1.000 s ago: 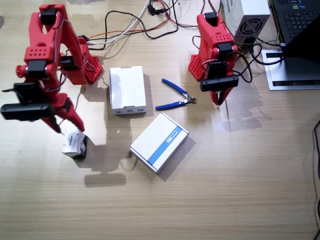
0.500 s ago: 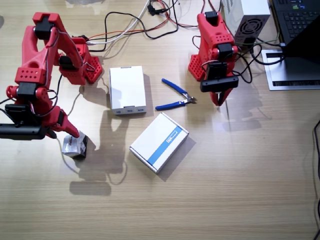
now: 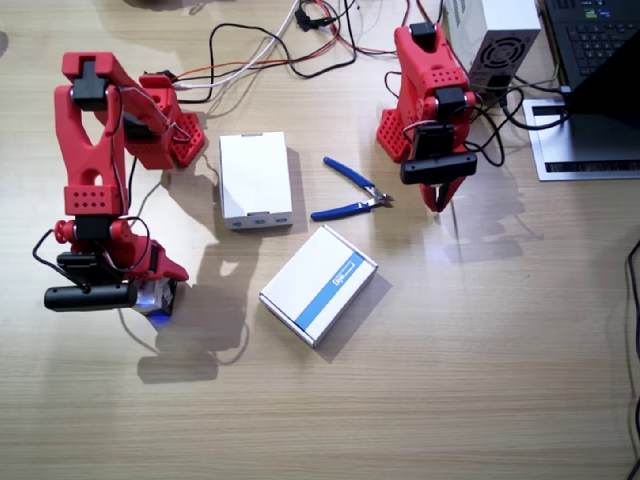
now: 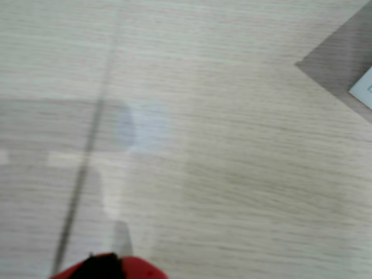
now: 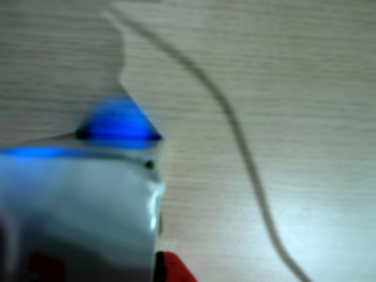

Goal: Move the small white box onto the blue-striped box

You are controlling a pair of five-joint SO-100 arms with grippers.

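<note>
Small white box sits on the counter in the fixed view, mostly hidden under the right arm's tool, with only a corner and a bluish glint showing. Whether that tool is open or has closed on the carton cannot be told from here. The blue-striped box lies flat and askew near the middle of the counter, apart from the small carton. A plain white box lies beyond it, with blue-handled pliers just beside. The left arm's tool hangs over bare counter near the pliers, its fingers together and holding nothing.

In a wrist view, bare wood grain fills the picture, with a red jaw tip at the bottom edge and a white corner of a box at the far side. No grasp shows here.

In another wrist view, the small white box looms blurred and very close, with a blue glow along its top edge and a cable's thin shadow trailing across the counter. The jaws' state is not readable.

The carton looks light and stiff but crushable, so a gentle pinch across its two opposite side walls seems best; too hard a squeeze may dent it, and it may tip.
</note>
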